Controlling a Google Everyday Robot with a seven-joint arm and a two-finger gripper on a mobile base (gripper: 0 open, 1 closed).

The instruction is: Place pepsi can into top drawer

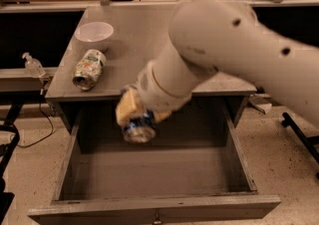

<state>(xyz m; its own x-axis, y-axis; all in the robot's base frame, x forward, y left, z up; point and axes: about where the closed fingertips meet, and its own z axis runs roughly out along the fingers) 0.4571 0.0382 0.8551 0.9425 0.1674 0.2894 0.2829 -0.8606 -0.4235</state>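
— Gripper (134, 117) is clasping the pepsi can (140, 131) and hanging above the open top drawer (199, 203).
— So carrying is nearly finishing; lowering and releasing are awaiting.

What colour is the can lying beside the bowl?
The can is green and white, camera view; the gripper holds the pepsi can over the top drawer.
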